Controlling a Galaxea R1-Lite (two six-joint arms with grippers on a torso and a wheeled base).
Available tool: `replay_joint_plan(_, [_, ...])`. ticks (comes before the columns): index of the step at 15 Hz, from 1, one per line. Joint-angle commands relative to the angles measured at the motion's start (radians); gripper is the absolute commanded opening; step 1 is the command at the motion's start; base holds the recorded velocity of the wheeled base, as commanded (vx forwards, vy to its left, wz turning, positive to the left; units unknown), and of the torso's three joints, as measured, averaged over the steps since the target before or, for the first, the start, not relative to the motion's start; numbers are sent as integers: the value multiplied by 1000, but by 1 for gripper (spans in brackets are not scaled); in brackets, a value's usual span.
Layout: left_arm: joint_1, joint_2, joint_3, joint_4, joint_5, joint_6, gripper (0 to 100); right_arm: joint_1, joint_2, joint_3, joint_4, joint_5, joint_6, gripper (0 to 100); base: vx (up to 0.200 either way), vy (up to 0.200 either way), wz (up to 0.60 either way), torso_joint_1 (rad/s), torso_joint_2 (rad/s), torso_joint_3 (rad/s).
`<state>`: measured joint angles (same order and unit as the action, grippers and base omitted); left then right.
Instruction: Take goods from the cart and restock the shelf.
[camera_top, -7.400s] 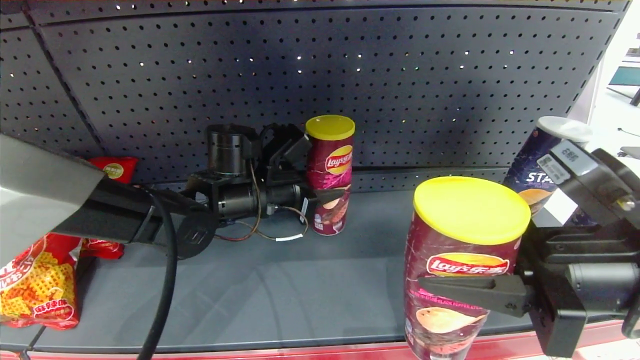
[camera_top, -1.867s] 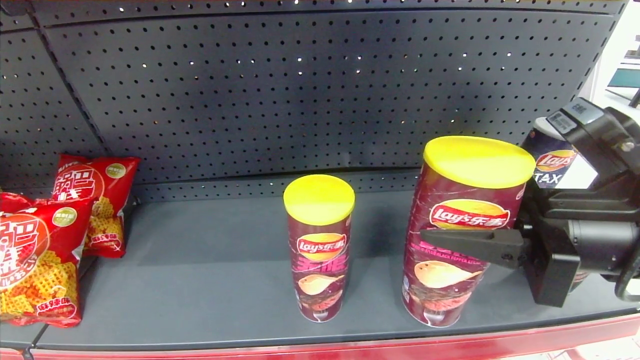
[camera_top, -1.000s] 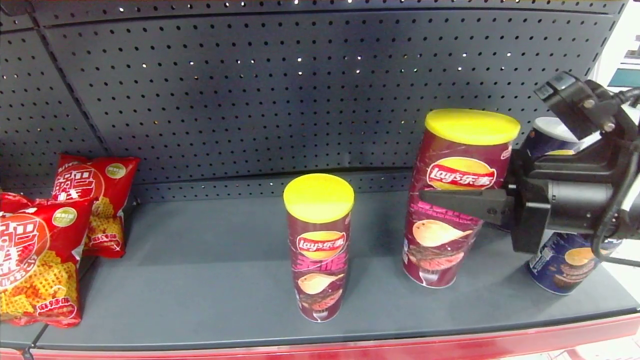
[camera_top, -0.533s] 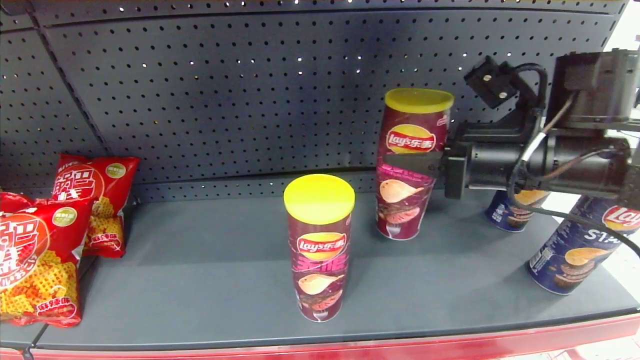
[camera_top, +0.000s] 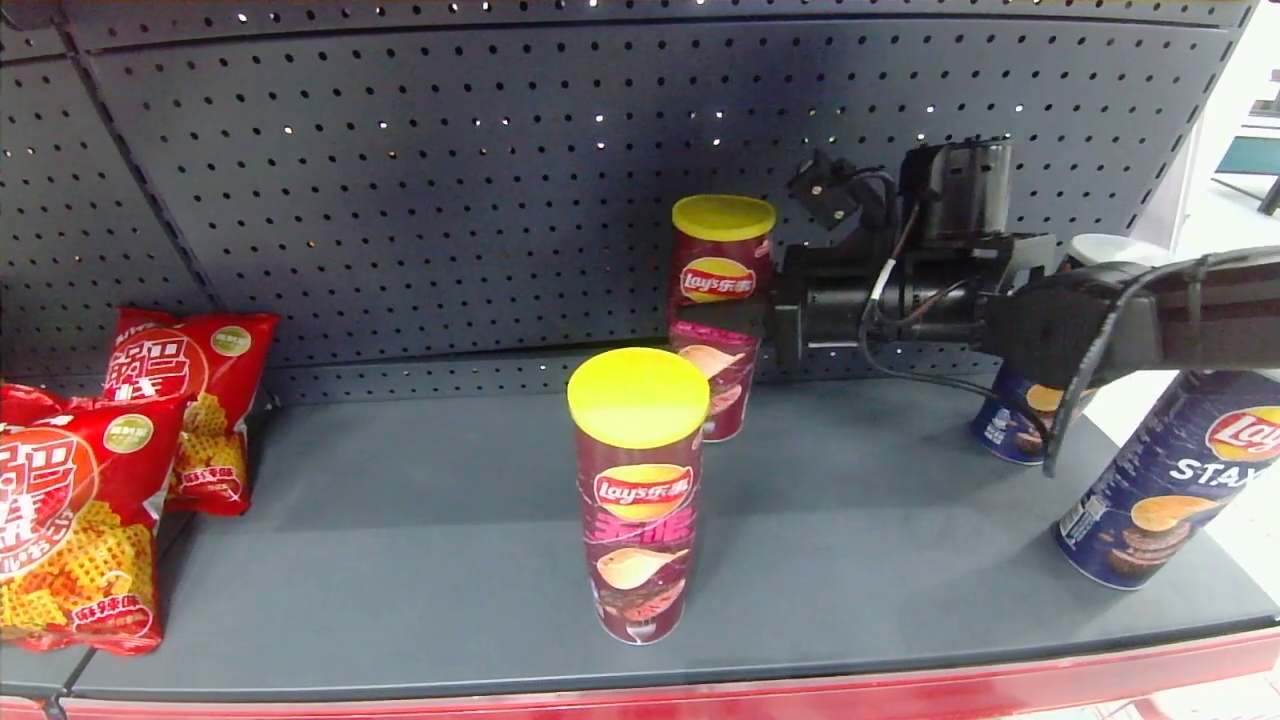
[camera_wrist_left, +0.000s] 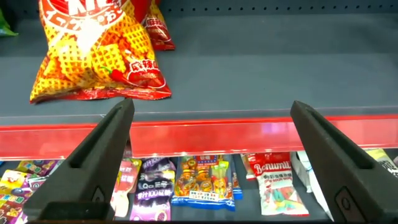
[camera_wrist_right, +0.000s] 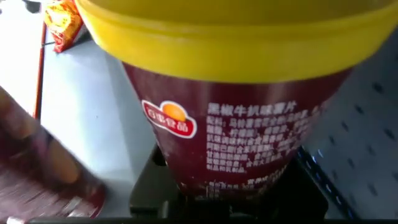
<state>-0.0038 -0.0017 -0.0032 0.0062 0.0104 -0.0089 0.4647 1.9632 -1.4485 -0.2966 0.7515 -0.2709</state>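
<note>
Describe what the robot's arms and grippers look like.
Both are matte black. The left gripper has two long, flat, tapered fingers. The right gripper sits on a black arm with a silvery cylinder and loose black cables.

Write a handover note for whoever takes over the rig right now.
Left gripper: open, empty, before the red edge of the shelf.
Right gripper: shut on the held can, at the shelf's back, behind the front can. Whether it rests on the shelf is unclear.
Done: front can upright near the shelf front.
Left: release the held can, withdraw, fetch more goods.
</note>
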Motion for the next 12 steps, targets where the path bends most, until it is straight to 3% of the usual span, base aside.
replay_joint_plan(1, [-1,2,0,0,0,0,100,14,62,-21,2,14,2,0,0,0,0,0,0,0])
replay_joint_plan(12, [1,2,0,0,0,0,100,84,111,-85,-4,40,2,0,0,0,0,0,0,0])
